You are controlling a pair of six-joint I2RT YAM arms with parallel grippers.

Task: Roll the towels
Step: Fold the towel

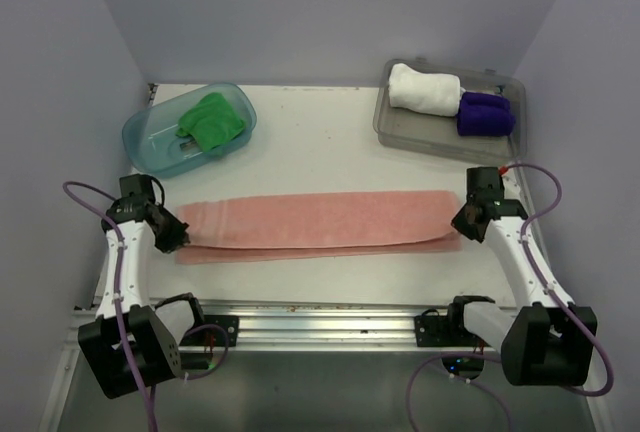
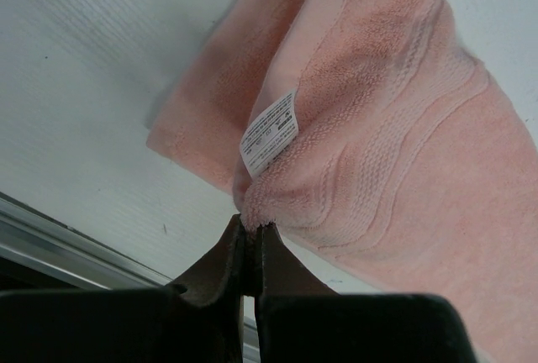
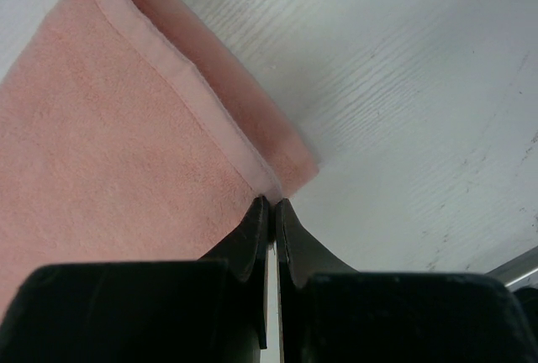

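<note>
Salmon pink towel (image 1: 320, 220), folded lengthwise into a long strip, lies across the middle of the tabletop (image 1: 310, 157) between the two arms. The left hand (image 2: 252, 228) is closed to a narrow slit on the strip's left corner, just below the white care label (image 2: 269, 132). The right hand (image 3: 271, 207) is likewise nearly shut, and the hem of the right corner runs into its tips, so it appears to pinch that corner. The step in hand is judged to be squaring the fold before rolling. Along the near side the lower layer shows past the upper one, so the edges are not flush. To do this well, both corners should be drawn evenly so that the layers line up and the strip lies flat and lightly taut. The roll should then start tight at one end and travel straight, or it will cone. At the far left a teal see-through tub (image 1: 140, 137) holds the bright green towel (image 1: 212, 120), bunched and unrolled. At the far right a clear grey tray (image 1: 420, 134) holds the white towel (image 1: 423, 89) and the dark purple towel (image 1: 485, 114), both rolled and touching side by side.
</note>
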